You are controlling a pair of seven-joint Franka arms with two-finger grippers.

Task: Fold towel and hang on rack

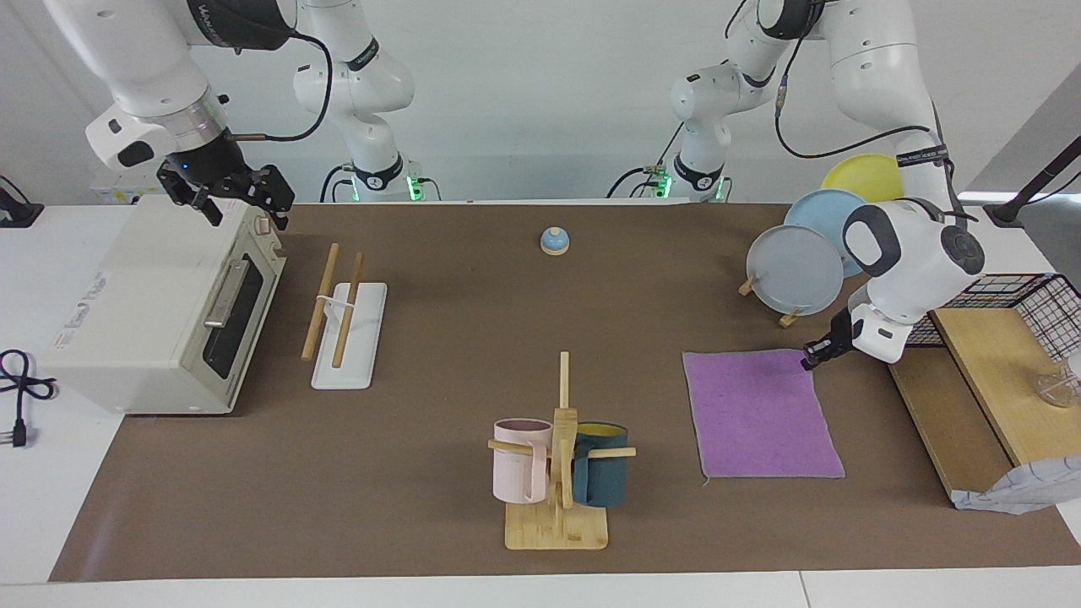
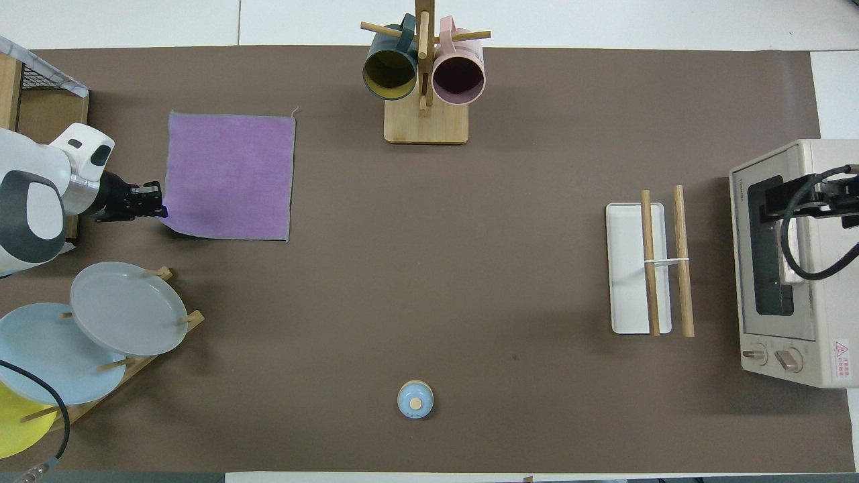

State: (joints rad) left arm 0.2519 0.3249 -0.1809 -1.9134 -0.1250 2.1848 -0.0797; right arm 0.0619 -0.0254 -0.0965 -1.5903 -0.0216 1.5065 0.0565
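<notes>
The purple towel [image 1: 760, 414] [image 2: 228, 174] lies flat on the brown mat toward the left arm's end. My left gripper [image 1: 808, 361] [image 2: 160, 204] is low at the towel's corner nearest the robots, shut on it; that corner is slightly raised. The rack [image 1: 359, 338] [image 2: 627, 268], two light-wood rods on a white base, stands toward the right arm's end beside the toaster oven. My right gripper [image 1: 245, 207] [image 2: 849, 201] waits open and empty over the toaster oven.
The toaster oven [image 1: 169, 312] [image 2: 792, 268] stands next to the rack. A mug tree [image 1: 559, 456] [image 2: 424, 80] holds two mugs mid-table, farther out. A plate stand [image 1: 798, 270] [image 2: 127, 308] stands near the left arm. A blue knob [image 1: 555, 241] [image 2: 415, 400] sits near the robots. A wire basket [image 1: 1013, 312] is at the edge.
</notes>
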